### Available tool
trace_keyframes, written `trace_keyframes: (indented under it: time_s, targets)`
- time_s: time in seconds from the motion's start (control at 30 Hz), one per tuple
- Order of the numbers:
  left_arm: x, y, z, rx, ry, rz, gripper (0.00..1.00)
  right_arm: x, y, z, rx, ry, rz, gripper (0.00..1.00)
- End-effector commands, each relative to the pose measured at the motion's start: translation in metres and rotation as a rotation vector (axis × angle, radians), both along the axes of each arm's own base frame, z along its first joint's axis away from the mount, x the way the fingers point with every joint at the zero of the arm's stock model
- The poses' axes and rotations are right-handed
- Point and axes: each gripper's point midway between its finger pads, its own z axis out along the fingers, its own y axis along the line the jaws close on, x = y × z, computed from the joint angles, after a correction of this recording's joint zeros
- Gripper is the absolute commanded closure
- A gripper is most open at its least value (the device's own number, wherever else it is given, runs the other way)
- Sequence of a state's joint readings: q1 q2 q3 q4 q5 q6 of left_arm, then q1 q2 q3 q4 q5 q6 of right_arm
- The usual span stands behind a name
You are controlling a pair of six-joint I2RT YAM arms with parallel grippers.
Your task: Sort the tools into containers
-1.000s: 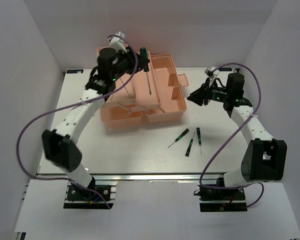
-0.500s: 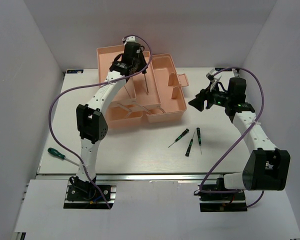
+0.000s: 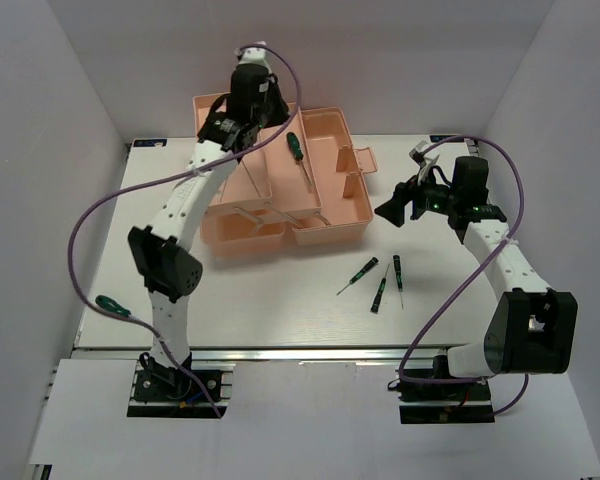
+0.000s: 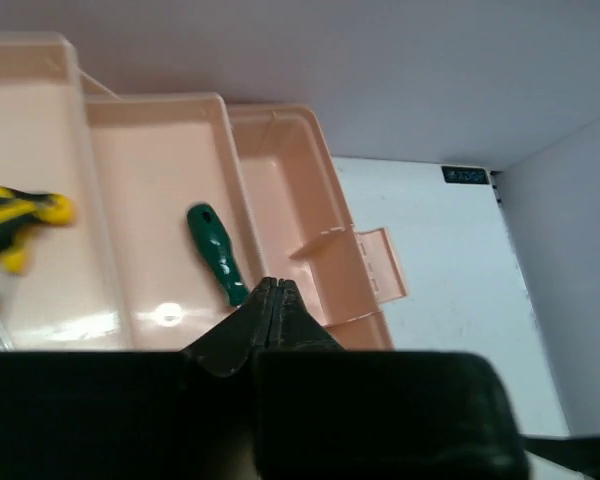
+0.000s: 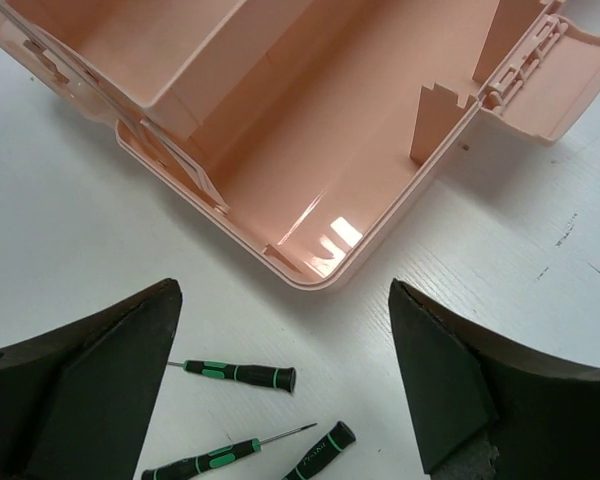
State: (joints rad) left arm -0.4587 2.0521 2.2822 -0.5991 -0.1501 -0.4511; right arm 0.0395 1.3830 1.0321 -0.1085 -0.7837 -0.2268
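Note:
The pink toolbox (image 3: 332, 226) stands open at the back of the table. A large green-handled screwdriver (image 3: 298, 158) lies loose in its upper tray (image 4: 170, 190), and yellow-and-black handles (image 4: 18, 218) rest in the tray to the left. My left gripper (image 3: 238, 118) hovers above the box, shut and empty (image 4: 273, 290). Three small green-and-black screwdrivers (image 3: 379, 284) lie on the table in front of the box (image 5: 242, 374). My right gripper (image 3: 393, 208) hangs wide open above them (image 5: 283, 290), near the box's front corner (image 5: 310, 270). Another green-handled screwdriver (image 3: 111, 306) lies at the table's left edge.
The toolbox's latch flap (image 3: 361, 160) sticks out to the right. Its fold-out lower trays (image 3: 245, 232) reach toward the table's middle. White walls close in the table on three sides. Purple cables loop from both arms.
The left gripper let go of the large green screwdriver, which now lies in the toolbox tray, and its jaws closed. The right gripper opened wider and barely moved.

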Motion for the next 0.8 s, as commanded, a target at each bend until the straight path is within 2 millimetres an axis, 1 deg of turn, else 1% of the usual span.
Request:
trace_keyframes:
  time_s: [0.0, 0.03, 0.07, 0.1, 0.13, 0.17, 0.2, 0.23, 0.27, 0.3, 0.33, 0.37, 0.4, 0.43, 0.47, 0.5, 0.53, 0.57, 0.6, 0.63, 0.67, 0.7, 0.73, 0.77]
  targets:
    - [-0.048, 0.056, 0.093, -0.011, -0.134, 0.133, 0.98, 0.006, -0.003, 0.010, -0.028, -0.081, 0.004, 0.11]
    - [-0.066, 0.078, 0.111, -0.034, -0.146, 0.184, 1.00, 0.007, -0.004, 0.012, -0.029, -0.096, 0.001, 0.11]
    - [-0.071, 0.097, 0.089, -0.014, -0.084, 0.244, 1.00, 0.008, -0.005, 0.014, -0.025, -0.099, -0.006, 0.11]
    - [-0.095, 0.137, 0.103, -0.080, -0.082, 0.331, 1.00, 0.011, -0.009, 0.016, -0.012, -0.113, -0.013, 0.11]
    - [-0.106, 0.159, 0.096, -0.107, -0.057, 0.382, 1.00, 0.011, -0.008, 0.018, 0.007, -0.109, -0.005, 0.11]
    - [-0.114, 0.182, 0.048, -0.092, 0.050, 0.440, 0.92, 0.007, -0.003, 0.016, 0.039, -0.078, 0.021, 0.22]
    - [-0.125, 0.227, 0.037, -0.152, 0.078, 0.546, 0.83, 0.006, -0.001, 0.015, 0.049, -0.068, 0.031, 0.30]
    - [-0.155, 0.250, 0.048, -0.193, 0.043, 0.594, 0.76, 0.009, 0.000, 0.018, 0.051, -0.087, 0.038, 0.40]
    - [-0.168, 0.271, 0.035, -0.196, 0.067, 0.652, 0.71, 0.010, 0.001, 0.020, 0.057, -0.098, 0.044, 0.63]
    - [-0.189, 0.313, -0.003, -0.168, 0.158, 0.790, 0.56, 0.011, 0.001, 0.020, 0.059, -0.098, 0.045, 0.72]
    - [-0.203, 0.328, -0.018, -0.163, 0.200, 0.844, 0.48, 0.013, 0.001, 0.020, 0.057, -0.101, 0.044, 0.82]
    - [-0.219, 0.342, -0.031, -0.165, 0.237, 0.894, 0.44, 0.015, 0.001, 0.016, 0.057, -0.084, 0.043, 0.91]
    - [-0.238, 0.367, -0.052, -0.171, 0.301, 0.979, 0.41, 0.018, 0.000, 0.018, 0.056, -0.082, 0.040, 0.89]
    - [-0.249, 0.368, -0.093, -0.186, 0.411, 0.981, 0.40, 0.019, 0.000, 0.016, 0.055, -0.073, 0.041, 0.84]
    - [-0.261, 0.378, -0.112, -0.195, 0.460, 1.021, 0.40, 0.019, 0.000, 0.007, 0.051, -0.021, 0.040, 0.66]
    - [-0.268, 0.378, -0.130, -0.198, 0.501, 1.053, 0.39, 0.022, 0.000, 0.010, 0.045, -0.025, 0.043, 0.59]
    - [-0.278, 0.380, -0.150, -0.175, 0.551, 1.080, 0.36, 0.023, -0.001, 0.008, 0.043, -0.016, 0.041, 0.54]
    - [-0.282, 0.382, -0.161, -0.161, 0.579, 1.101, 0.34, 0.023, 0.000, 0.006, 0.039, -0.009, 0.043, 0.49]
    - [-0.291, 0.386, -0.172, -0.150, 0.627, 1.149, 0.31, 0.022, -0.002, 0.004, 0.032, -0.004, 0.040, 0.47]
    - [-0.304, 0.395, -0.187, -0.099, 0.675, 1.207, 0.22, 0.022, -0.002, 0.003, 0.029, -0.007, 0.039, 0.44]
    - [-0.313, 0.398, -0.199, -0.070, 0.727, 1.235, 0.19, 0.021, -0.002, 0.004, 0.027, -0.013, 0.036, 0.42]
    - [-0.317, 0.400, -0.214, -0.035, 0.787, 1.236, 0.17, 0.021, -0.003, 0.003, 0.027, -0.013, 0.036, 0.41]
    - [-0.317, 0.403, -0.216, -0.014, 0.796, 1.233, 0.17, 0.021, -0.002, 0.003, 0.025, -0.010, 0.038, 0.40]
    - [-0.320, 0.403, -0.225, 0.005, 0.819, 1.231, 0.16, 0.020, -0.002, 0.002, 0.025, -0.006, 0.043, 0.40]
